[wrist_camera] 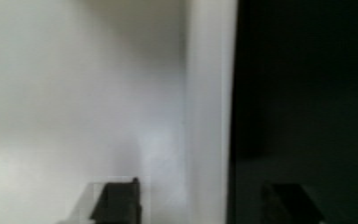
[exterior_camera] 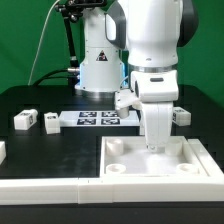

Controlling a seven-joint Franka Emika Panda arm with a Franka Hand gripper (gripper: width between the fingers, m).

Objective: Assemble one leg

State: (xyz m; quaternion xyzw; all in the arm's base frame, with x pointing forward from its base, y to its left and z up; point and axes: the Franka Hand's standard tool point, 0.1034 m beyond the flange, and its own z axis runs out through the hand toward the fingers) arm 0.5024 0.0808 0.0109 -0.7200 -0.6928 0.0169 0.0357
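Note:
The large square white recessed panel (exterior_camera: 160,181) lies at the front, on the exterior view's right. My gripper (exterior_camera: 155,146) points straight down at the panel's far edge, fingers apart. In the wrist view my gripper (wrist_camera: 204,200) straddles the border between the white panel surface (wrist_camera: 87,100) and the black table (wrist_camera: 309,100), with one dark fingertip (wrist_camera: 117,200) over the white and the other over the black. Nothing is held. Two legs (exterior_camera: 25,120) (exterior_camera: 50,122) lie on the exterior view's left, and another leg (exterior_camera: 180,116) on its right, all away from the gripper.
The marker board (exterior_camera: 97,119) lies behind the panel, in front of the robot's base (exterior_camera: 98,75). A long white bar (exterior_camera: 40,186) runs along the whole front, touching the panel's front edge. A white piece (exterior_camera: 2,150) shows at the left edge.

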